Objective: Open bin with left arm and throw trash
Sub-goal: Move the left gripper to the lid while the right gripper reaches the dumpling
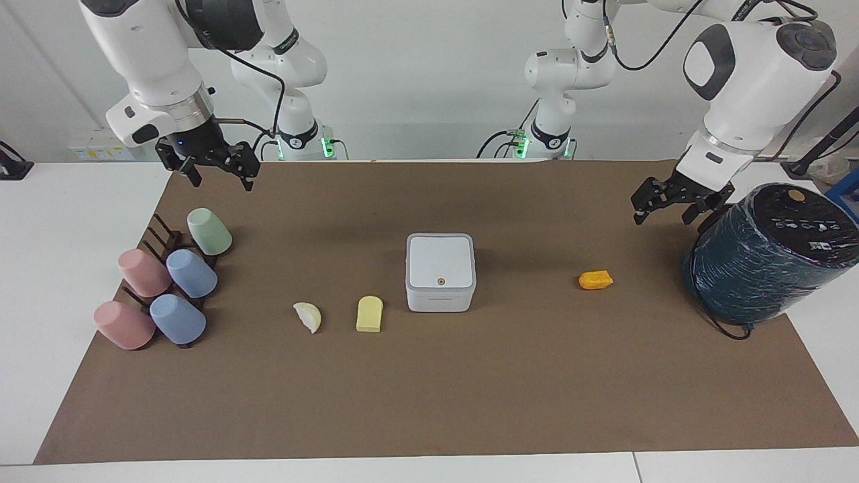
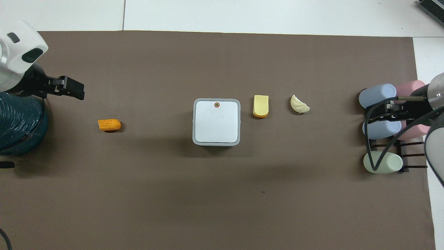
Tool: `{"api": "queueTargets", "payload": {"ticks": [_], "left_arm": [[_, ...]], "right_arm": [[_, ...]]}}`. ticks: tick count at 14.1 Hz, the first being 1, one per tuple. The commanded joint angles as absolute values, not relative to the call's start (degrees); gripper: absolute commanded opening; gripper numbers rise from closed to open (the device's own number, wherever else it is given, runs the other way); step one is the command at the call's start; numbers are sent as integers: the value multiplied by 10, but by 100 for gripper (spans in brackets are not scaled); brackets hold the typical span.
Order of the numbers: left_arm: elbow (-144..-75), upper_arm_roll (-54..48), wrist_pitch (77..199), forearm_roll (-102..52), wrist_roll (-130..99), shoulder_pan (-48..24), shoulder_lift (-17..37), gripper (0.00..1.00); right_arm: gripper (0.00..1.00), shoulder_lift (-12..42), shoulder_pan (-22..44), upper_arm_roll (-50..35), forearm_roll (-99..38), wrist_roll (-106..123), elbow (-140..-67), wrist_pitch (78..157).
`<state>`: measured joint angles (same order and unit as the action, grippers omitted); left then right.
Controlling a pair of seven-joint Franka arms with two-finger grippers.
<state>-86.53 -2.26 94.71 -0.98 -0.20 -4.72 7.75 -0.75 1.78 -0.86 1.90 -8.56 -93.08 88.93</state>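
The white square bin point(image 1: 440, 272) stands mid-mat with its lid down, and also shows in the overhead view point(image 2: 216, 121). A pale yellow slab point(image 1: 370, 314) point(image 2: 261, 106) and a cream wedge point(image 1: 308, 316) point(image 2: 299, 104) lie beside it toward the right arm's end. An orange lump point(image 1: 596, 280) point(image 2: 109, 124) lies toward the left arm's end. My left gripper point(image 1: 663, 213) point(image 2: 74, 92) is open and empty, in the air beside the teal cylinder. My right gripper point(image 1: 223, 180) point(image 2: 376, 117) waits open and empty, over the cup rack.
A big dark teal cylinder point(image 1: 765, 251) point(image 2: 17, 125) stands at the left arm's end of the brown mat point(image 1: 429, 389). Several pastel cups lie on a dark rack point(image 1: 164, 238) at the right arm's end.
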Motion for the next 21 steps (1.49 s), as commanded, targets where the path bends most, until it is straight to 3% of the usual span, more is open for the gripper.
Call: {"api": "queueTargets", "payload": {"ticks": [1, 3, 7, 13, 21], "left_arm": [[-897, -19, 960, -3, -63, -89, 55, 68], [-910, -19, 963, -19, -113, -120, 49, 31], [-939, -19, 1017, -52, -207, -177, 42, 3], [-993, -20, 1156, -78, -329, -264, 51, 0], [-1049, -20, 1311, -93, -380, -325, 83, 0]], "right_arm": [[100, -19, 11, -11, 10, -69, -944, 886], [100, -19, 13, -11, 10, -67, -944, 888], [100, -21, 9, -11, 10, -68, -965, 940], [100, 14, 16, -11, 11, -62, -1091, 1143], [100, 164, 47, -11, 11, -39, -1098, 1330]]}}
